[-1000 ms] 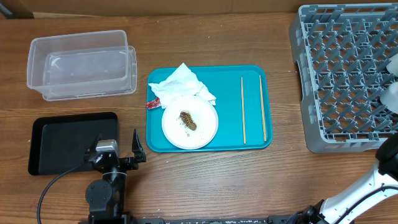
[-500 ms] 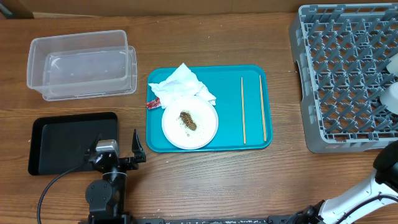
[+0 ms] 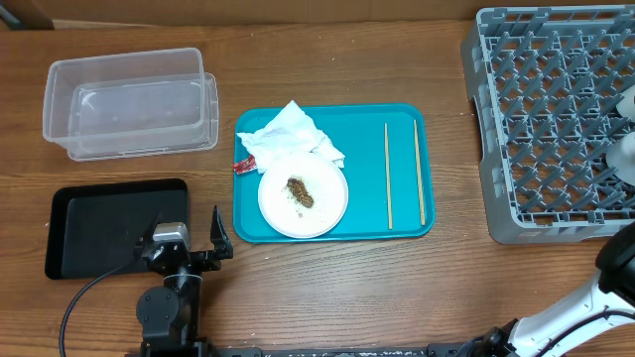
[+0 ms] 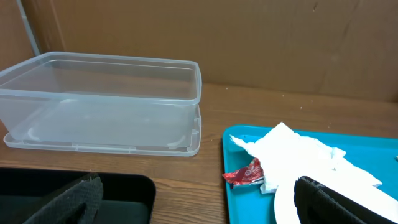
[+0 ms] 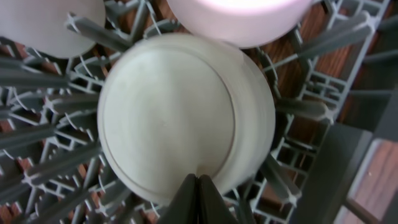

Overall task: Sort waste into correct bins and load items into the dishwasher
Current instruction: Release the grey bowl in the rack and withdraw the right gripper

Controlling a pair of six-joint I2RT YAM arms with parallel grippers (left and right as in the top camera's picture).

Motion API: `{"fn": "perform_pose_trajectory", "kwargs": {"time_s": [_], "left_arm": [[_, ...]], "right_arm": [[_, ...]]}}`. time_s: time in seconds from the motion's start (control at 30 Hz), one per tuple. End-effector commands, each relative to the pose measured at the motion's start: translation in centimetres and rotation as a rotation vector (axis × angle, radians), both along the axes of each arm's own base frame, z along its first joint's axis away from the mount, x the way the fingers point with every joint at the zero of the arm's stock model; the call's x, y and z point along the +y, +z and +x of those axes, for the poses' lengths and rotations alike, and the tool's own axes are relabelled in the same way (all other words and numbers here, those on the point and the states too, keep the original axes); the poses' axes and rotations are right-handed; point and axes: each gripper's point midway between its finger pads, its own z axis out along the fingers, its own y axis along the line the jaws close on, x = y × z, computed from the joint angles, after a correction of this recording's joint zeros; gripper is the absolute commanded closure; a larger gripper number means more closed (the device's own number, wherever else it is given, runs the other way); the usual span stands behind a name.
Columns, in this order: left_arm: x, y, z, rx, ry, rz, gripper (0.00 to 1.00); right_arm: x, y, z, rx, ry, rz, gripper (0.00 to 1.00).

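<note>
Where the left gripper (image 3: pixel 187 238) hangs: at 7 o'clock on the brown wooden surface (image 3: pixel 397 288), just at the 3 o'clock edge of the shallow black rectangular tray (image 3: pixel 89 228), fingers wide apart and holding nothing
Right gripper (image 5: pixel 199 191): fingers pressed together with nothing between them, tips over the 6 o'clock rim of a round white dish (image 5: pixel 180 112) seated among the pegs; whether they touch it cannot be told
Clear plastic rectangular tub (image 3: pixel 129 104): at 10 o'clock on the surface, at 12 o'clock of the black tray and apart from it
Large teal rectangular tray (image 3: pixel 362 139): middle of the surface
Crumpled white paper napkins (image 3: pixel 293 134): on the teal tray at its 11 o'clock, overlapping the plate's 12 o'clock rim
Small red wrapper (image 3: pixel 244 164): at the teal tray's 9 o'clock edge, touching the napkins
Round white flat plate (image 3: pixel 327 208): on the teal tray at 7 o'clock
Brown food scrap (image 3: pixel 299 190): in the plate's middle, pale crumbs beside it
Two thin light wooden chopsticks (image 3: pixel 388 174): parallel and apart, along the teal tray's 3 o'clock side
Large grey plastic dish rack (image 3: pixel 546 119): at 2 o'clock on the surface, white dishes (image 3: pixel 625 149) at its 3 o'clock edge
</note>
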Motion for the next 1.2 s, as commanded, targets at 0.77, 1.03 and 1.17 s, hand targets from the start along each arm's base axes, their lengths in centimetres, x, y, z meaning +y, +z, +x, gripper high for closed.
{"fn": "perform_pose_trajectory", "kwargs": {"time_s": [0.77,1.03,1.17], "left_arm": [[-0.2,-0.2,0.0,0.005,-0.01,0.015,0.0],[-0.2,-0.2,0.0,0.005,-0.01,0.015,0.0],[-0.2,-0.2,0.0,0.005,-0.01,0.015,0.0]], "right_arm": [[-1.5,-1.2,0.1,0.039,-0.022,-0.037,0.96],[-1.0,-1.3,-0.4,0.059,-0.025,-0.015,0.96],[-0.1,3.2,1.4,-0.081,0.011,0.0,0.96]]}}
